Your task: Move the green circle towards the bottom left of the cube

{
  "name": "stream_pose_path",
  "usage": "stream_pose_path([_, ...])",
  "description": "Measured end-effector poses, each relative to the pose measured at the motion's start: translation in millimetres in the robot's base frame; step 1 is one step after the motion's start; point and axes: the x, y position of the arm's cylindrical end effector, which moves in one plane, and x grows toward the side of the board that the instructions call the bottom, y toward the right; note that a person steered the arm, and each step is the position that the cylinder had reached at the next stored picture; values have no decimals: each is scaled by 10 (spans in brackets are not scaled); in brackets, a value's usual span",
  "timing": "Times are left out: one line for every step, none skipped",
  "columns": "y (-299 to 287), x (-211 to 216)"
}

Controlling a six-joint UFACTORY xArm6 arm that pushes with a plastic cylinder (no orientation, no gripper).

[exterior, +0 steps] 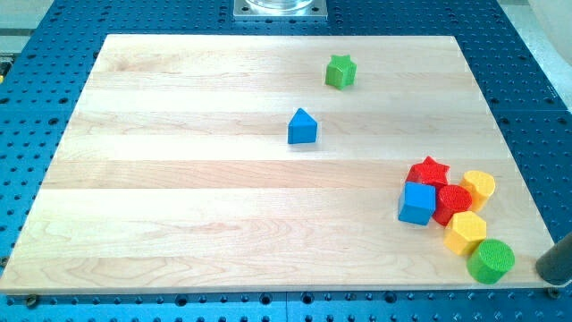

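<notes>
The green circle (491, 261) lies near the board's bottom right corner, just below a yellow hexagon (465, 233). The blue cube (417, 203) sits up and to its left, at the left side of a tight cluster. My tip (547, 272) shows as a dark blurred rod end at the view's right edge, just right of the green circle, with a small gap between them.
The cluster also holds a red star (429, 170), a red round block (453, 204) and a yellow block (479, 186). A blue house-shaped block (302, 127) sits near the board's middle. A green star (340, 72) lies near the top. The wooden board (179, 224) rests on a blue perforated table.
</notes>
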Motion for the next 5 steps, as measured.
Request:
stream_pose_path([-409, 1])
stream_pose_path([-557, -6])
stream_pose_path([-743, -6])
stream_pose_path([-1273, -107])
stream_pose_path([-1763, -573])
